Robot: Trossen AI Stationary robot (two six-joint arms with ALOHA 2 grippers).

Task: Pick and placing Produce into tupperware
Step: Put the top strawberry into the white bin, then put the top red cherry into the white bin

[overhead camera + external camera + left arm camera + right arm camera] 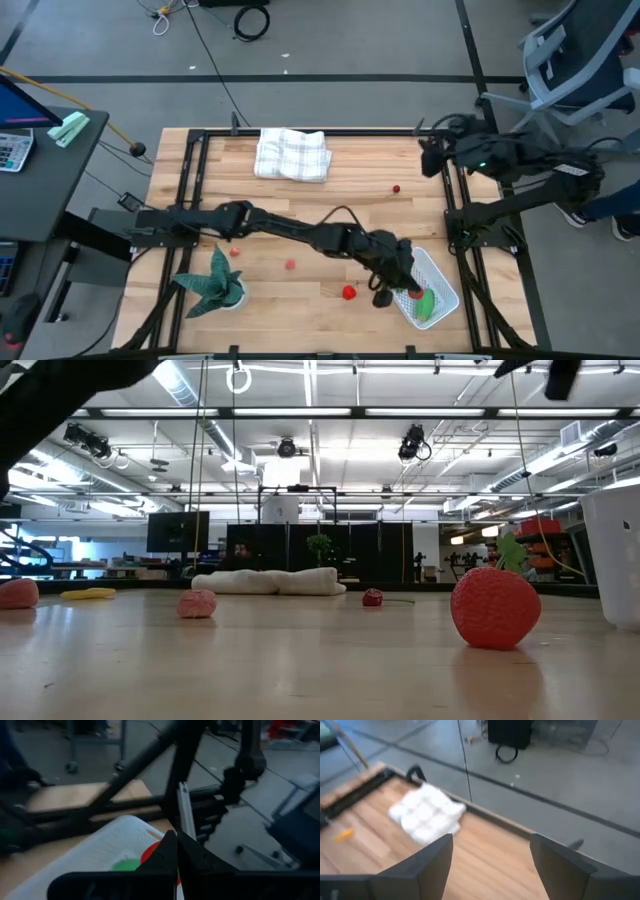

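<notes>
The white tupperware (437, 280) sits at the table's near right corner, with a green piece (425, 303) inside. In the left wrist view the green piece (126, 865) lies in the tupperware (100, 851) and a red piece hangs above it. My left gripper (392, 283) hangs over its left rim, fingers shut (176, 845), holding the red piece. On the table lie a strawberry (348, 292), a pink piece (290, 265), a red piece (235, 252) and a small red piece (397, 188). My right gripper (492, 855) is open, raised at the far right.
A white checked cloth (292, 155) lies folded near the far edge. A green potted plant (215, 285) stands at the near left. The left arm stretches across the table's middle. In the low view the strawberry (495, 605) stands close, and a yellow piece (88, 594) lies far left.
</notes>
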